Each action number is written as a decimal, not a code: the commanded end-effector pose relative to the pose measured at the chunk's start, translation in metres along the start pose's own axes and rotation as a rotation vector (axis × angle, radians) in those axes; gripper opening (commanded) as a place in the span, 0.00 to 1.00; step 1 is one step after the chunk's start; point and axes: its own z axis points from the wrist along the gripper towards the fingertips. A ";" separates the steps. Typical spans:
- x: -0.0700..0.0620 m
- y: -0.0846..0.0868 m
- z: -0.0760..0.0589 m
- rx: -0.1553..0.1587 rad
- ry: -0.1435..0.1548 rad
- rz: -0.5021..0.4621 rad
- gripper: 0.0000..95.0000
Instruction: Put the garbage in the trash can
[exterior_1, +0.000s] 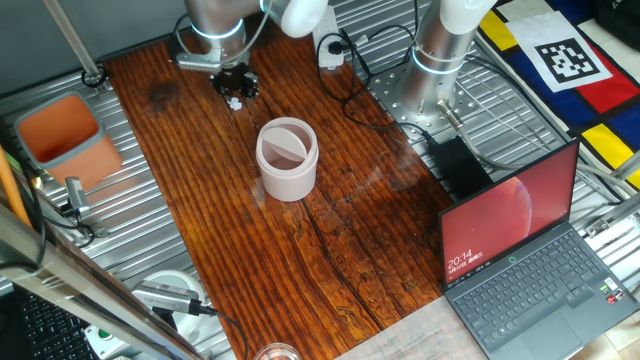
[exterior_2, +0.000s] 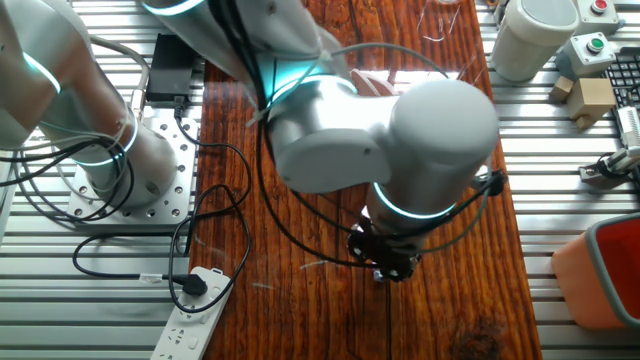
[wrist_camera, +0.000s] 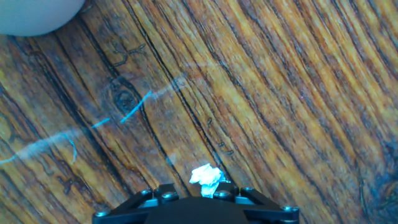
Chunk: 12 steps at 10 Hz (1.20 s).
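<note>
A tiny crumpled white paper wad sits between the jaws at the bottom of the hand view, over the wooden table. In one fixed view it shows as a white speck at the tip of my gripper, near the table's far end. My gripper is partly open, low over the wood. The pale pink trash can stands upright mid-table with its flap lid tilted, a short way nearer the camera than my gripper. Its rim shows at the hand view's top left. I see no other wads.
An orange-red tub stands off the table's left side. An open laptop is at the front right. A power strip with cables and a second arm's base lie at the back right.
</note>
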 end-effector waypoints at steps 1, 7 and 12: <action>0.000 -0.001 0.001 0.012 -0.004 -0.005 0.40; -0.001 -0.001 0.002 0.050 -0.025 0.002 0.00; -0.009 -0.014 -0.031 -0.011 -0.036 0.022 0.00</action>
